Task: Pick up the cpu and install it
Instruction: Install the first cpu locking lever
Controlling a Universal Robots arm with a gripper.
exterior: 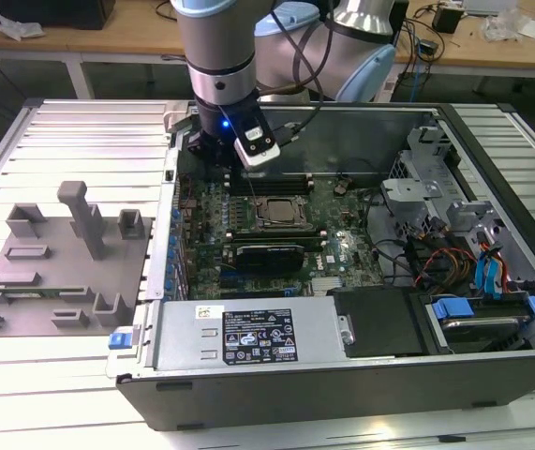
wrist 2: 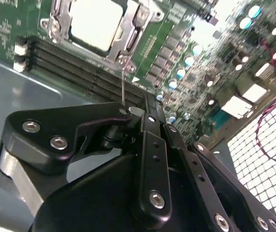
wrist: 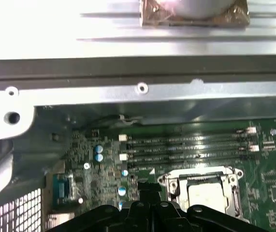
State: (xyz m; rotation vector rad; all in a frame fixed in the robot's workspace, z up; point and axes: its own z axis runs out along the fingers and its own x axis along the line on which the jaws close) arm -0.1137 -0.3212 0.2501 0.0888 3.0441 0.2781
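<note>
Jaws on the gripper [wrist: 146, 187] look closed, tips together, and I see nothing held between them. In the second wrist view the black linkage fans out behind the tips, and no part is clamped there.

The cpu [wrist: 204, 192] is seated in the socket frame [wrist: 169, 181] on the motherboard [wrist: 273, 193], silvery top up. It lies just off to one side of the jaw tips, not under them, and nothing touches it. The metal frame sits around its edges. In the exterior view it sits near the jaws, further into the board.

The memory slots [wrist: 191, 147] run in dark parallel rows just past the jaw tips, between the socket and the case wall [wrist: 128, 72].

From the exterior view, the arm [exterior: 215, 56] comes down into the open case at the board's far edge. The grey fixture blocks [exterior: 56, 267] sit on the table outside the case, well apart from the jaws. The power supply [exterior: 248, 337] lies along the near side, also well clear.
</note>
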